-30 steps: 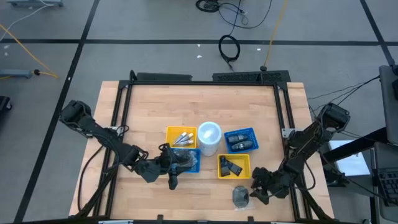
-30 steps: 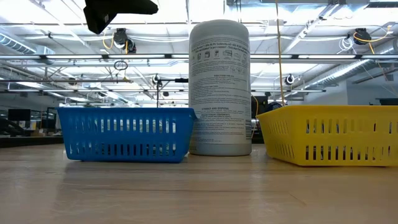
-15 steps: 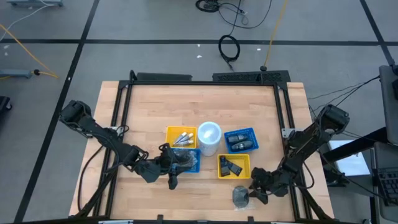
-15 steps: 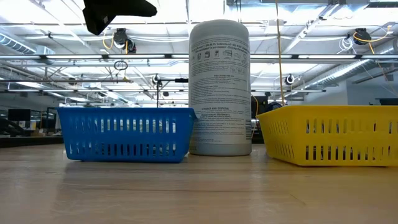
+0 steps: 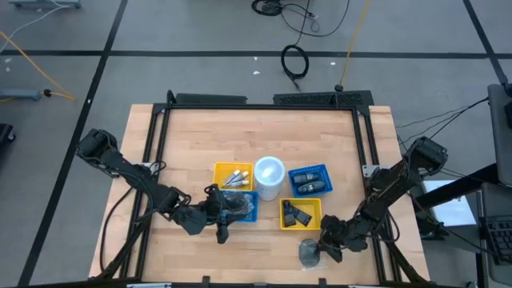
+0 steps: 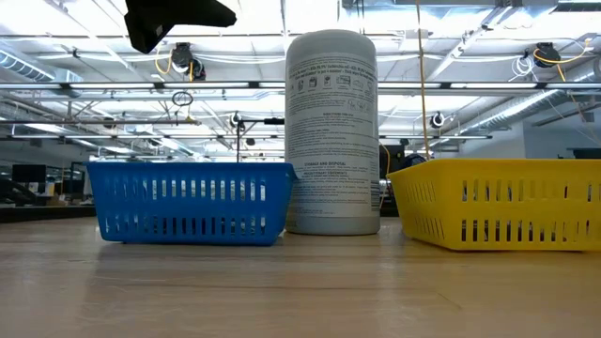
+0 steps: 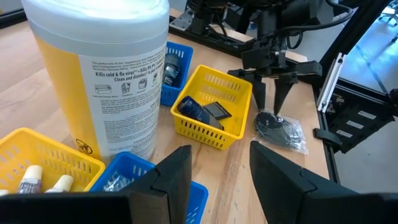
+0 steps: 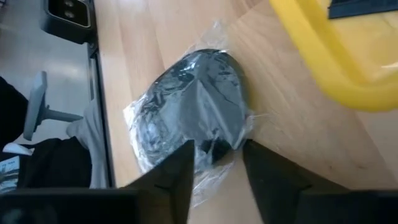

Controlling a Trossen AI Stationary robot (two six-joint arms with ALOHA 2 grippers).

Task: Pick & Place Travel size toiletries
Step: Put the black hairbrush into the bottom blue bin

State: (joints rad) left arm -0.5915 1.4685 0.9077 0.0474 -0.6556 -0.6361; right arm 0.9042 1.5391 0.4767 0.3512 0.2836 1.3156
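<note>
The dark round pieces in clear wrap [image 8: 193, 112] lie flat on the table near its near right edge [image 5: 310, 253]. My right gripper [image 8: 214, 168] stands open right over them, one finger on each side of the wrap's nearer end; it also shows in the left wrist view [image 7: 268, 111]. My left gripper [image 7: 221, 168] is open and holds nothing, hanging above the near blue basket [image 5: 242, 206]. Dark packs [image 7: 205, 111] lie in the near yellow basket [image 5: 301, 213]. White tubes [image 5: 234, 177] lie in the far yellow basket. My right gripper comes at the wrapped dark pieces from above, pointing down, with its fingertips [image 7: 261, 109] close over the crinkled wrap [image 7: 283, 129]. Whether they touch the wrap, I cannot tell.
The big white tub [image 5: 269, 178] stands upright between the baskets. A second blue basket [image 5: 310, 180] with dark items sits to its right. Bare wood [image 5: 256, 132] stretches across the far half of the table. The table's right edge and frame [image 5: 384, 240] are close to my right arm.
My right gripper has crept a little toward the table's left, closer over the wrapped dark pieces. The wrapped pieces and my left arm have stayed put.
</note>
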